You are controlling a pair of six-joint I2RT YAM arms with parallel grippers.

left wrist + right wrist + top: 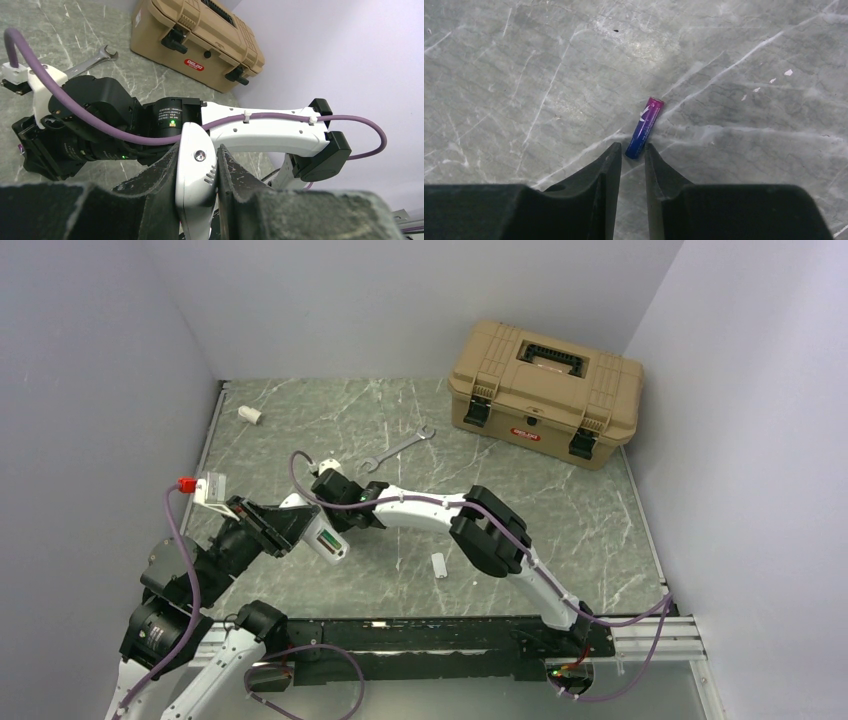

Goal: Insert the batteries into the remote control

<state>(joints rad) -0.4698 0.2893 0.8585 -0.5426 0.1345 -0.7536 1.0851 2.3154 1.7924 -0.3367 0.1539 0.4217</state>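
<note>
Marble table [524, 75]. Left gripper [197, 156] clamps remote [197, 200]; right gripper [631, 150], narrowly parted and seemingly empty, hovers at purple battery [644, 127]. Widen, centre, then close gently.

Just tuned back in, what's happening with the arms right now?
The left gripper clamps the remote control, which seems to hold the green battery already. The right gripper hangs over the blue-purple battery lying on the table, jaws slightly apart at its near end.
</note>
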